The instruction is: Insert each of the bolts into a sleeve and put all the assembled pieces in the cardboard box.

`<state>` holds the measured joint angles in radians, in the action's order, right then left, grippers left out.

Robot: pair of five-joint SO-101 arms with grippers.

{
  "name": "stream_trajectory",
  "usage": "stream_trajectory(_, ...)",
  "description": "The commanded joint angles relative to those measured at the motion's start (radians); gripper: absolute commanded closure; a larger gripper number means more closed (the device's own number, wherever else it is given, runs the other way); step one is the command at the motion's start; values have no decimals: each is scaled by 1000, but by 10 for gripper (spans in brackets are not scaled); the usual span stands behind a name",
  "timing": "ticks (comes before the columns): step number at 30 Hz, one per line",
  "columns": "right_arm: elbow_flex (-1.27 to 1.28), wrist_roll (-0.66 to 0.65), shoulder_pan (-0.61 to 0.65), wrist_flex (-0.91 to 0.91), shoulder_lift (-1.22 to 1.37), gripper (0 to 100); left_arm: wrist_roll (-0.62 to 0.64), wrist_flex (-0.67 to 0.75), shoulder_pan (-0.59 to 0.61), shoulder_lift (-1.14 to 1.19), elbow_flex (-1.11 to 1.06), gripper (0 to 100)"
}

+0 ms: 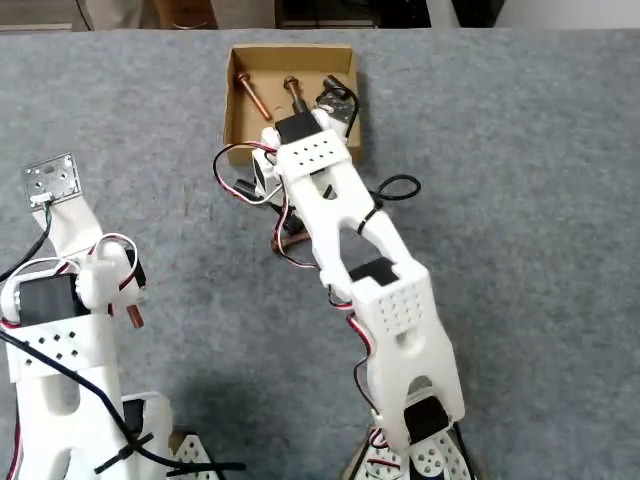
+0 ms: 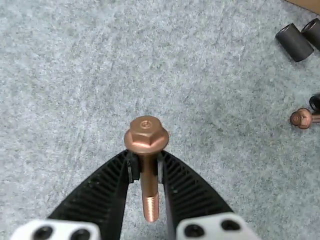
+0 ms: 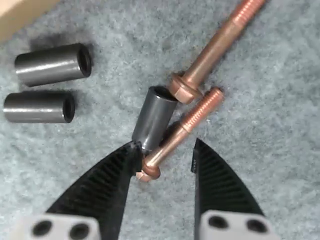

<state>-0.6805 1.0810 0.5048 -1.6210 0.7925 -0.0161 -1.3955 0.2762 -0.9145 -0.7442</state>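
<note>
Left gripper [image 2: 146, 164] clamps a bolt [image 2: 146, 136] under its head, leaving the threads free for sleeving. Right gripper [image 3: 166, 149] (jaws spread) hangs over a sleeve [image 3: 155, 116] beside the cardboard box [image 1: 232, 110].

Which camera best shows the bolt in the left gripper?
The left wrist view: the bolt sits close up, head and thread visible, in the left gripper. The high view gives the bolt as a small copper stub.

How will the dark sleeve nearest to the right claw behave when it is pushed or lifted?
The sleeve is a smooth tube, so it will probably roll if pushed sideways, though the fuzzy mat may slow it. It looks like rigid metal, likely heavy for its size. Its smooth wall might slip in the right claw.
</note>
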Motion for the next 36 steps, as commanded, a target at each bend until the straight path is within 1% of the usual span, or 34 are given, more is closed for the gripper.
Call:
stream_trajectory(1,-125,14,-1,-28,48,864,-5,-6,14,-12,58,982)
stream_trajectory(5,-228,14,-1,-26,137,889,-5,-6,15,-12,58,982)
stream_trajectory(16,-470,8,-33,-35,384,892,-5,-2,15,-12,58,982)
stream_trajectory(21,-536,-2,-31,-114,438,908,-5,-2,15,-12,66,982)
stream_trajectory(24,-590,-58,-33,-153,443,995,-3,-3,12,-19,95,982)
stream_trajectory(29,-634,-141,-30,-166,440,996,-5,6,9,-21,190,982)
stream_trajectory(33,-633,-199,-21,-167,414,997,-5,109,17,-21,181,982)
stream_trajectory(36,-558,-258,-25,-169,295,998,0,160,61,-22,189,982)
